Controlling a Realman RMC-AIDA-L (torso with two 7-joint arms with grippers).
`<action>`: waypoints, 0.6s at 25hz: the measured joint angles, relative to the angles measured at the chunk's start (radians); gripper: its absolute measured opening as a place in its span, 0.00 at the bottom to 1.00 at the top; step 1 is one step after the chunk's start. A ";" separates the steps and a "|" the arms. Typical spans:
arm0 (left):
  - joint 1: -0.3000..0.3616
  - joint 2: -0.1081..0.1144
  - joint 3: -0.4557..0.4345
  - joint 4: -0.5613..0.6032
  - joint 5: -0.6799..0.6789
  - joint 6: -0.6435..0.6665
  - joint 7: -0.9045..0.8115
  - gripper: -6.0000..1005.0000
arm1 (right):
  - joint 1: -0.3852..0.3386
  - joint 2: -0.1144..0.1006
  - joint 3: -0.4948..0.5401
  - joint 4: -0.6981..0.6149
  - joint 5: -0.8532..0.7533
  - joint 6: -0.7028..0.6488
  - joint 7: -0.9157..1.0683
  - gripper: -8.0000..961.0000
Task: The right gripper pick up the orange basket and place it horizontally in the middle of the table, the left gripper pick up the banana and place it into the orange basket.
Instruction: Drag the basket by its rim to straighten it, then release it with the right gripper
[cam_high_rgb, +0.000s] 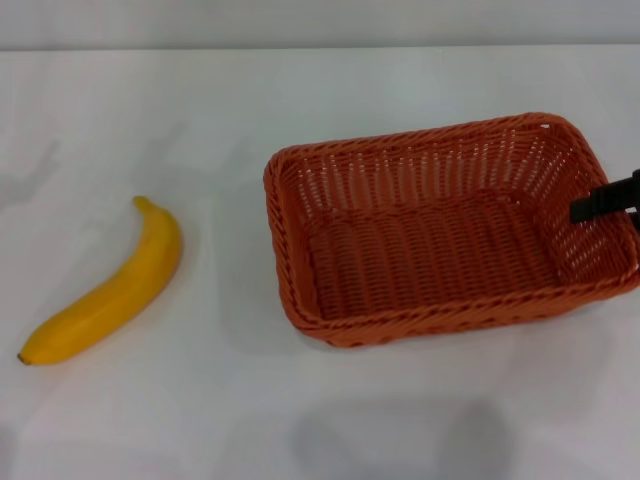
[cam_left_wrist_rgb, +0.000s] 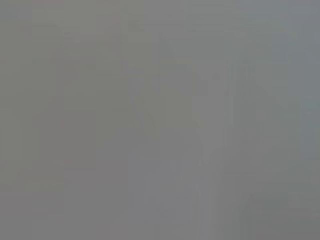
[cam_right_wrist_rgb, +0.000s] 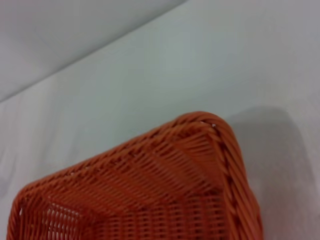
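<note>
**Basket on the right half of the tabletop, banana off to the left**

The orange basket (cam_high_rgb: 450, 230) sits upright on the white tabletop (cam_high_rgb: 300, 420), its open side up and its long side running roughly across the head view, turned a little so that its right end lies farther back than its left. It occupies the middle and right part of the scene, and nothing lies inside it; the woven floor and the lattice walls are bare.

The right gripper (cam_high_rgb: 606, 199) comes in from the right edge of the head view as a short black bar. Its tip lies over the basket's right end wall, at or just inside the braided rim. Only this one dark piece shows (the rest is cut off by the picture's edge), so I cannot tell how far the fingers are spread or whether they have hold of the rim.

The right wrist view looks down on one rounded corner of the basket (cam_right_wrist_rgb: 200, 165), with bare tabletop (cam_right_wrist_rgb: 150, 75) beyond it and a soft shadow beside the corner.

The banana (cam_high_rgb: 108, 290) lies flat on the tabletop well to the left of the basket, apart from it. Its stem points toward the back and its dark tip toward the front left.

The left gripper appears in no view; the left wrist view shows only a flat grey field.
</note>
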 joint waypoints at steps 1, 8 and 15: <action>0.001 0.000 0.000 0.000 0.000 0.000 -0.002 0.82 | 0.000 -0.004 -0.002 0.008 -0.001 -0.003 -0.004 0.36; 0.012 -0.003 0.000 0.000 -0.009 0.003 -0.030 0.82 | 0.000 -0.033 0.001 0.064 0.002 -0.038 -0.055 0.58; 0.016 -0.014 0.000 0.000 -0.011 0.025 -0.035 0.81 | -0.007 -0.039 -0.002 0.066 0.005 -0.124 -0.092 0.80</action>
